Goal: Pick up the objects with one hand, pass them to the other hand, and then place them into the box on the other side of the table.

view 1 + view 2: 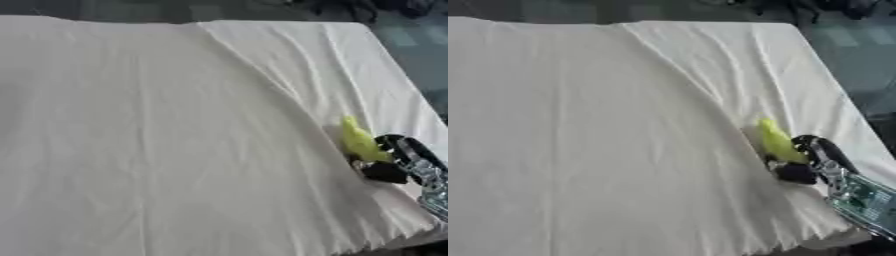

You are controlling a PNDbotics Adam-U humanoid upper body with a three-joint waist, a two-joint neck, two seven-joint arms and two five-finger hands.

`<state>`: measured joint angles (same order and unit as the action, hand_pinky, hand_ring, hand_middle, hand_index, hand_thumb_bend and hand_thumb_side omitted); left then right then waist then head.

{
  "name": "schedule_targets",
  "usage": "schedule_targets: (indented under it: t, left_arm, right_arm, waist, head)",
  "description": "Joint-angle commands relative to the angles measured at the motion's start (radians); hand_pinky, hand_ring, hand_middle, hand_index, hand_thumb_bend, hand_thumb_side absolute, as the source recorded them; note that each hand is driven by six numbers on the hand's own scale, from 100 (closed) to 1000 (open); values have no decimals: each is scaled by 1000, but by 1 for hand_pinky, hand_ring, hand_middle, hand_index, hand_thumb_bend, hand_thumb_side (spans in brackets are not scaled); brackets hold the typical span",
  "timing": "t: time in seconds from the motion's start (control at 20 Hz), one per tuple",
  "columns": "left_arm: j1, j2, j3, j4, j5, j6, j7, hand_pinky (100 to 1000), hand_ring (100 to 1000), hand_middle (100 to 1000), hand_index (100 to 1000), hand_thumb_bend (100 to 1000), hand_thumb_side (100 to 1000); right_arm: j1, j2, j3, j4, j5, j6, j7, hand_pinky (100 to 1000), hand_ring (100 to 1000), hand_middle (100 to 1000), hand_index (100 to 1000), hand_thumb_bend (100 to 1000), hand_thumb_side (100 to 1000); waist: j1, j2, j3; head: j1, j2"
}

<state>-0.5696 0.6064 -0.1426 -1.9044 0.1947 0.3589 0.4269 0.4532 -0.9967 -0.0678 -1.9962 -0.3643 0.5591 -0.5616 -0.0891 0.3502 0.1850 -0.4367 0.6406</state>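
Right hand on the yellow-green thing, near right edge of the table

Near right, the right hand (811, 160) has its fingers curled around the low end of a yellow-green object (775, 138), which sticks up and away over the white tablecloth (605, 140). Left hand isn't showing, and neither is the box. I'd guess the risk is the object slipping out, since only its bottom looks held. No readable writing anywhere.
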Motion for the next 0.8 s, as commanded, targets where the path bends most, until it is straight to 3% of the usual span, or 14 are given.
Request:
schedule_targets:
  t: [0.05, 0.3, 0.8]
  left_arm:
    - [-4, 24, 22, -14, 2, 0, 2, 891, 783, 715, 819, 116, 812]
    - [0, 24, 22, -13, 4, -1, 0, 892, 781, 715, 818, 119, 810]
    - [9, 25, 23, -9, 6, -4, -1, 893, 778, 714, 817, 119, 804]
  right_arm:
    - [1, -12, -27, -4, 18, 348, -345, 642, 578, 569, 701, 162, 168]
    - [1, -17, -64, -4, 37, 348, -345, 646, 592, 515, 642, 100, 113]
    - [-10, -37, -107, -4, 67, 348, -345, 639, 574, 514, 609, 100, 100]
  waist:
    - [4, -19, -6]
    - [2, -30, -16]
    - [4, -51, -29]
  head:
    - [5, 8]
    - [9, 16]
    - [18, 33]
